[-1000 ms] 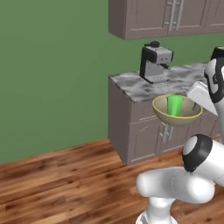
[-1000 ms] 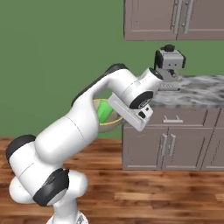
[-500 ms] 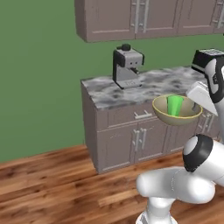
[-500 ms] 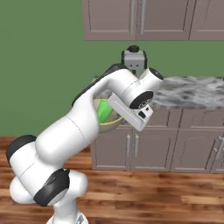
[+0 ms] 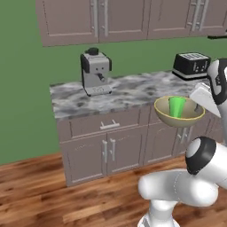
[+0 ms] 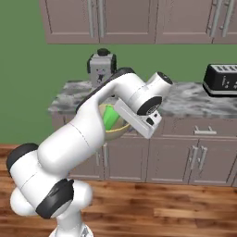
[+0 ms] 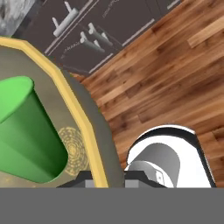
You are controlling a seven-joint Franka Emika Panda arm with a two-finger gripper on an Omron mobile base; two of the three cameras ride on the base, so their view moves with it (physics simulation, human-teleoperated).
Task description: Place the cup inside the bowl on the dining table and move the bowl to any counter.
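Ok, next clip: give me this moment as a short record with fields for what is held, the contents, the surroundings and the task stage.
held: bowl, carried in the air in front of the cabinets, end effector shut on its rim
contents: green cup standing inside the bowl
counter: coffee machine at left, black toaster at right
floor: wood planks
stage: cup already in the bowl; bowl not yet set on the counter

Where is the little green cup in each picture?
Left base view: the cup stands in the bowl, right of center, in front of the counter.
Right base view: it peeks out left of center, behind the white arm, inside the bowl.
Hand view: it is large at the left edge, in the bowl.
Shared landmark: the bowl's yellow rim.
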